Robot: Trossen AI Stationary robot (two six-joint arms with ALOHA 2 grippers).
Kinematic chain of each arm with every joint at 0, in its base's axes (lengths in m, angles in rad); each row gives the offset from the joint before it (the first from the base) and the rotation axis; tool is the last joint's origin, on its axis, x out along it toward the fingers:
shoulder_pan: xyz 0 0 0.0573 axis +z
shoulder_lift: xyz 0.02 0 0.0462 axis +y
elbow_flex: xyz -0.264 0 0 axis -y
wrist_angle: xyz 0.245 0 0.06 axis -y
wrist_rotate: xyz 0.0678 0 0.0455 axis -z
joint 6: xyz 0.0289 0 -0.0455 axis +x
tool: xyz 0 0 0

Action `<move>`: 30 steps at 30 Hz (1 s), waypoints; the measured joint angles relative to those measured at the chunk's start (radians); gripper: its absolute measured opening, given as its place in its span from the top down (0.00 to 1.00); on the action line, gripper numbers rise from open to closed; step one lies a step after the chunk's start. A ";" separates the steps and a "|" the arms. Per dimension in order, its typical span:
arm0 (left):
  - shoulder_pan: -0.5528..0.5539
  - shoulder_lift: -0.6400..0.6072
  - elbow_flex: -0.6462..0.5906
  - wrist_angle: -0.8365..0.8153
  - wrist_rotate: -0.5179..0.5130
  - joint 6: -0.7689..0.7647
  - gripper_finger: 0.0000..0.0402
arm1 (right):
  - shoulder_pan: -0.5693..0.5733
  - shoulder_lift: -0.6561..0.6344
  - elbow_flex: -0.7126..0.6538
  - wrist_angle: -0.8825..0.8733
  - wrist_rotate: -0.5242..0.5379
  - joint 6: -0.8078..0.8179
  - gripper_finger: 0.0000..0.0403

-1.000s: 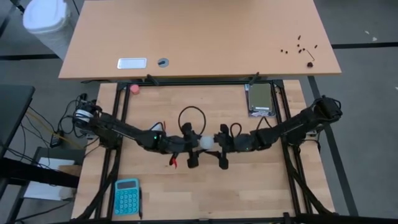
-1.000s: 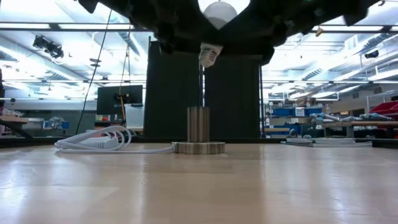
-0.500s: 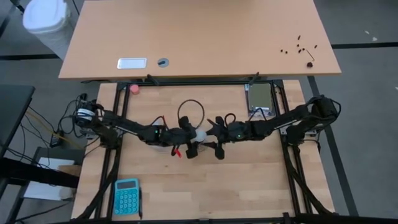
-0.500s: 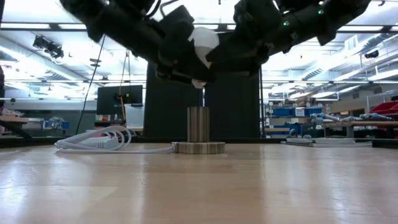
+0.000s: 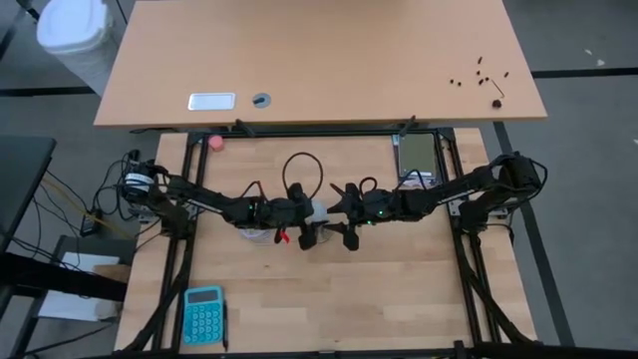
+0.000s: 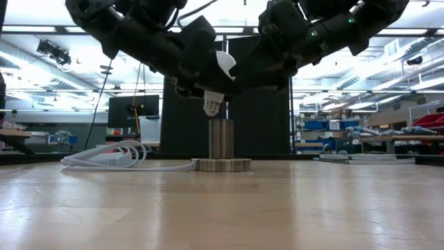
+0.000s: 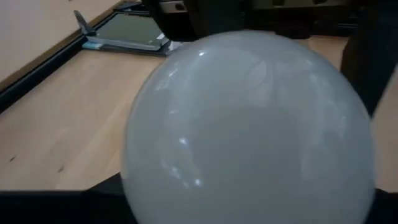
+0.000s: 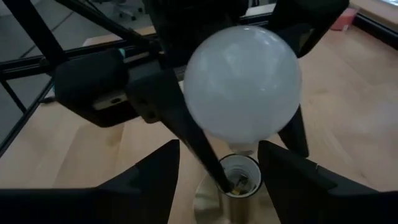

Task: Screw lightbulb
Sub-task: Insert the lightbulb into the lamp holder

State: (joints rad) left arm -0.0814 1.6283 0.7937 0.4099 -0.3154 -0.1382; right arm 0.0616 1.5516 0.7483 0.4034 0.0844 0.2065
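A teal calculator (image 5: 203,314) lies at the near left of the counter (image 5: 399,289), and a pink ball (image 5: 214,143) sits at its far left edge. A coiled white cord (image 6: 111,156) lies left of the socket (image 6: 221,142), a metal cylinder on a round base that stands open-topped; the right wrist view looks down into its empty cup (image 8: 239,180).

The left claw (image 5: 299,213) reaches in from the left and is closed on the bulb (image 6: 220,73), its fingers (image 8: 186,134) pressed against the white globe. The bulb hangs tilted, its screw base (image 6: 212,105) just above the socket's rim and a little to the left, not inside it.

The right claw (image 5: 341,211) comes in from the right, to the bulb. Its fingers (image 8: 155,174) stand partly apart, on either side of the socket below, gripping nothing.

At the far right of the counter lies a grey tablet-like device (image 5: 418,158).
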 joint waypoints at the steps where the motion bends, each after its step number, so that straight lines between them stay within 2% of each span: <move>1: 0.000 0.000 0.000 0.003 0.002 -0.002 0.39 | 0.000 0.000 0.000 0.000 0.000 0.000 0.43; 10: -0.004 0.026 0.000 0.025 0.006 -0.049 0.40 | 0.000 0.000 -0.001 0.000 -0.001 0.011 0.43; 17: -0.005 0.086 0.000 0.122 0.007 -0.055 0.40 | 0.000 0.001 -0.002 -0.011 -0.002 0.026 0.43; 30: -0.017 0.087 0.000 0.107 0.014 -0.076 0.40 | 0.001 -0.001 -0.002 -0.084 -0.019 0.033 0.43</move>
State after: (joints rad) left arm -0.0982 1.7157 0.7940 0.5167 -0.3016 -0.2142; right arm 0.0626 1.5501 0.7464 0.3195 0.0658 0.2398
